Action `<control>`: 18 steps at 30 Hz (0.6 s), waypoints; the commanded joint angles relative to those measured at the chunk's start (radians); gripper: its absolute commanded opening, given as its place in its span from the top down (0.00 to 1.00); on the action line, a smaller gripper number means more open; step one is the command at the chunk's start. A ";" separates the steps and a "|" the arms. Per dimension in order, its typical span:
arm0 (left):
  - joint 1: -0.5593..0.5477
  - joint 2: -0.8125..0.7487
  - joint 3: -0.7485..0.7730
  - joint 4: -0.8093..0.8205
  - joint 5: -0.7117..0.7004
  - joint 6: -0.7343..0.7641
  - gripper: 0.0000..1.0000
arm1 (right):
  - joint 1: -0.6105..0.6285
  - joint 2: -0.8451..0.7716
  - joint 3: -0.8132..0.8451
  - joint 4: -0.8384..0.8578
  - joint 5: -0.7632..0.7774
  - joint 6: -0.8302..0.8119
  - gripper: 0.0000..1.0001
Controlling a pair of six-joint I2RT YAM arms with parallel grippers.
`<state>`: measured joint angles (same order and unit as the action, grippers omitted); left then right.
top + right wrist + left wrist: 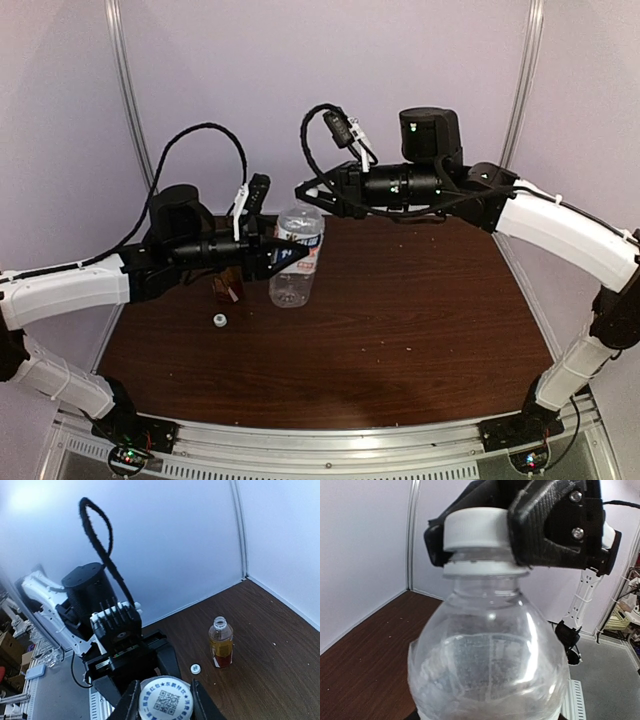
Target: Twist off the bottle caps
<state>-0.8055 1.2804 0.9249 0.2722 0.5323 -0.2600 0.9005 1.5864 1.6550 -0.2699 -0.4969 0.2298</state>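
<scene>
The clear bottle point(296, 262) with a white-and-blue label is held up in the air, well above the table. My left gripper point(284, 256) is shut around its body; in the left wrist view the bottle point(490, 660) fills the frame and hides my fingers. My right gripper point(306, 190) comes from the right and is shut on the bottle's white cap point(472, 527), which still sits on the neck. In the right wrist view the cap point(165, 701) sits between my fingers point(131, 700). The amber bottle point(221, 647) stands open, partly behind my left arm point(227, 288). Its loose white cap point(220, 320) lies beside it.
The brown table point(420, 310) is walled by pale panels at the back and sides. A black cable point(200, 135) loops above the left wrist. In the right wrist view the loose cap point(195, 668) lies just left of the amber bottle.
</scene>
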 commanded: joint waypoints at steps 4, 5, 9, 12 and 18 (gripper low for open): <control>-0.004 -0.021 0.006 0.243 0.469 -0.073 0.66 | -0.048 -0.001 -0.019 0.015 -0.539 -0.261 0.87; -0.003 -0.017 0.002 0.274 0.500 -0.099 0.66 | -0.052 0.012 -0.009 0.000 -0.581 -0.278 0.86; -0.004 -0.007 -0.016 0.360 0.540 -0.167 0.66 | -0.064 0.032 0.002 -0.018 -0.646 -0.290 0.83; -0.004 -0.004 -0.023 0.386 0.535 -0.182 0.66 | -0.064 0.025 -0.008 -0.006 -0.637 -0.279 0.82; -0.004 0.003 -0.024 0.383 0.503 -0.180 0.66 | -0.065 0.013 -0.010 0.002 -0.559 -0.243 0.74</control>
<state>-0.8024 1.2976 0.8883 0.4759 0.9901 -0.4271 0.8516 1.5932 1.6543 -0.2356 -1.0882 -0.0151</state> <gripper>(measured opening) 0.512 0.288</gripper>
